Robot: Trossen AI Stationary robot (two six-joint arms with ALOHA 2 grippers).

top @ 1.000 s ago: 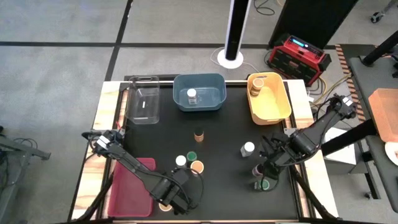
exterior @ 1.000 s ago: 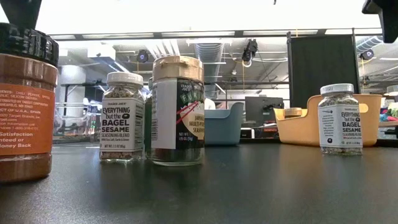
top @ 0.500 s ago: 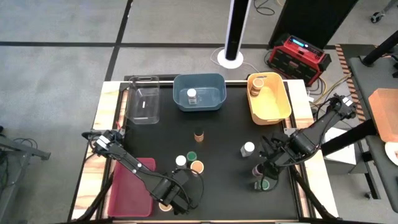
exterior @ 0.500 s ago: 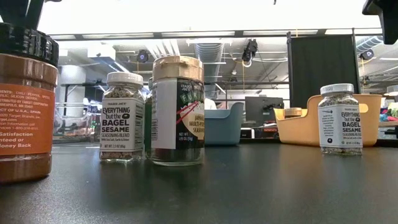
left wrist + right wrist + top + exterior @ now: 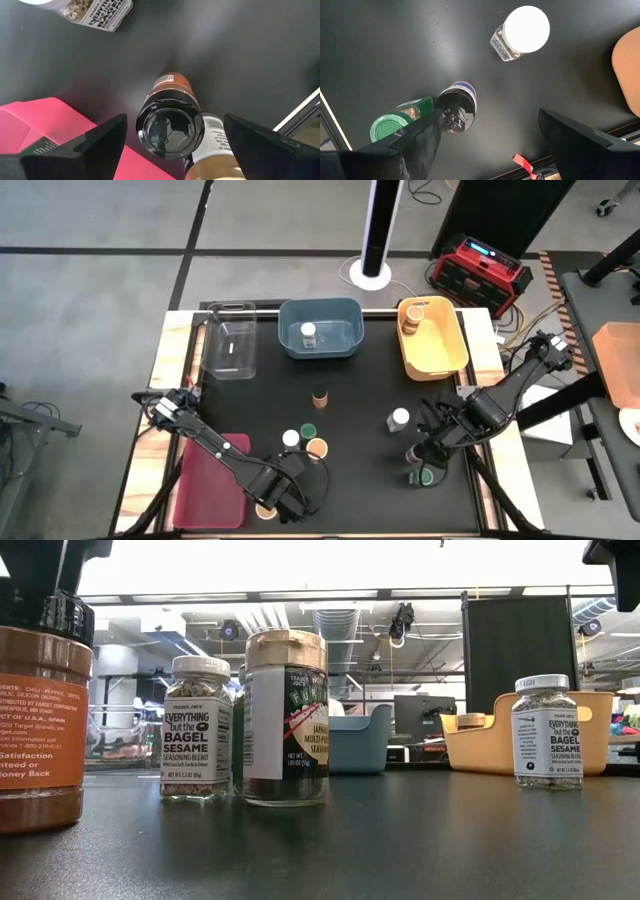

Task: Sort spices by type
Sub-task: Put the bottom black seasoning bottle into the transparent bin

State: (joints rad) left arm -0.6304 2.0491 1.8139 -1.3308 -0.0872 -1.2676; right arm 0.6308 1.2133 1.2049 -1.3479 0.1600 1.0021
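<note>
Several small spice jars stand upright on the black table (image 5: 350, 480). My left gripper (image 5: 172, 145) is open above a dark-lidded jar of orange-brown spice (image 5: 170, 131), near the table's near edge, with a finger on either side of it and clear of it. In the low view that jar (image 5: 40, 710) shows with the left gripper (image 5: 55, 560) over its lid. My right gripper (image 5: 500, 145) is open above a shiny dark-lidded jar (image 5: 457, 112) and a green-lidded jar (image 5: 387, 127), near the table's right edge. A white-lidded jar (image 5: 526, 29) stands beyond them.
Clear (image 5: 232, 340), blue (image 5: 320, 310) and yellow (image 5: 450, 345) bins line the far edge. The red bin (image 5: 205, 485) lies at the near left. One white-lidded jar (image 5: 308, 332) stands in the blue bin and a tan one (image 5: 412, 315) in the yellow. More jars (image 5: 316, 447) stand mid-table.
My left gripper has come a little lower over the dark-lidded orange-brown jar and shifted slightly toward the table's right edge. The jars have stayed where they were.
</note>
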